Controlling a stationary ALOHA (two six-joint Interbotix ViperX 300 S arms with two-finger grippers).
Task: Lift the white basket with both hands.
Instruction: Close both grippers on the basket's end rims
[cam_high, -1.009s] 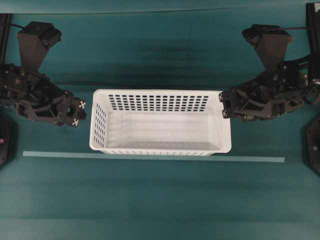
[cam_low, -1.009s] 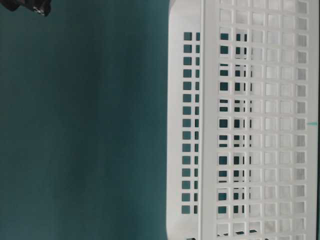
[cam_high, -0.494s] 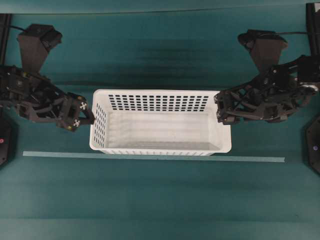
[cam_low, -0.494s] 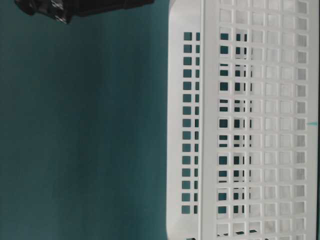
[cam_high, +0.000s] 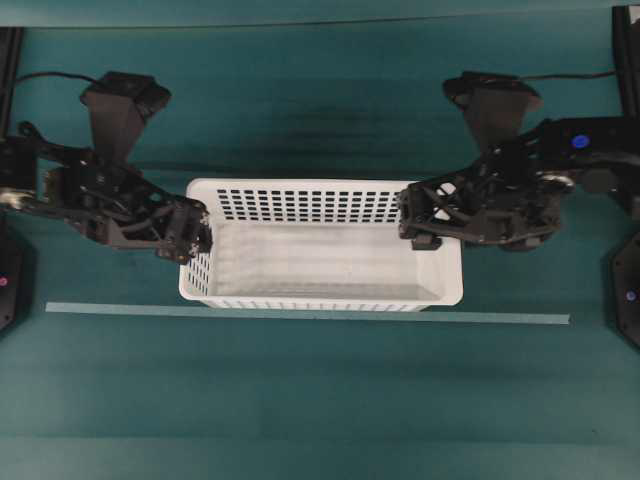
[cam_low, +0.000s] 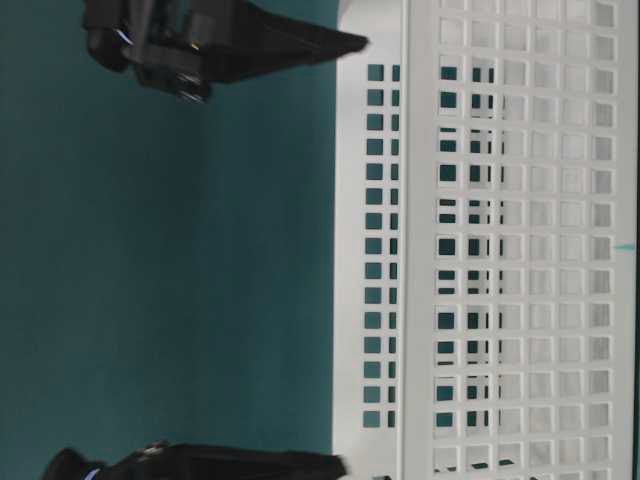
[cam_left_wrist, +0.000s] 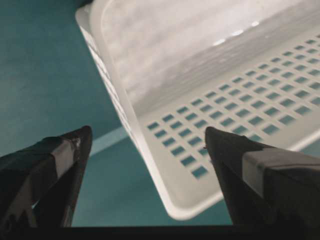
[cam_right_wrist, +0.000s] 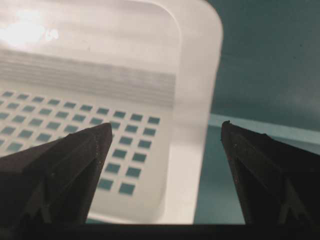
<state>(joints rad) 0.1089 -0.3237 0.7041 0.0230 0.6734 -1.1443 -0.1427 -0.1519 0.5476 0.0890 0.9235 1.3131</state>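
On a teal bench (cam_high: 320, 400), the black left gripper (cam_high: 192, 235) has its fingers (cam_left_wrist: 60, 165) spread wide astride the left end rim of a large white perforated plastic basket (cam_high: 320, 245). The black right gripper (cam_high: 418, 220) likewise straddles its right rim.

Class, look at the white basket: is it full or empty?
Empty. The overhead view shows the white basket's bare solid floor with nothing lying in it; both wrist views show only bare walls.

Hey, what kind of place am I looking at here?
Likely a robotics lab bench: a teal-covered table, two black arms with a left claw and right claw, and a lone white basket.
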